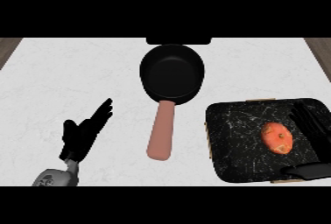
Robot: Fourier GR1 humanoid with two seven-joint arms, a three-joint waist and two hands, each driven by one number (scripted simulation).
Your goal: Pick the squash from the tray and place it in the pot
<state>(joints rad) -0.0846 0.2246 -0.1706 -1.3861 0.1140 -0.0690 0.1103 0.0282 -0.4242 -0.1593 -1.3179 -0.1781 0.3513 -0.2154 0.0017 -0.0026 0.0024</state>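
The squash (276,137) lies untouched toward the right of the dark marbled tray (239,131), not yet lifted. The right hand (311,131) flanks it there, fingers (309,118) straight just right of the squash and thumb (309,170) spread wide nearer the tray's front edge, apparently set to close around it. The pot (172,73), with its pinkish handle (161,131), sits left of the tray and farther back, within a short carry. The left hand (84,133) rests open, well left of the tray.
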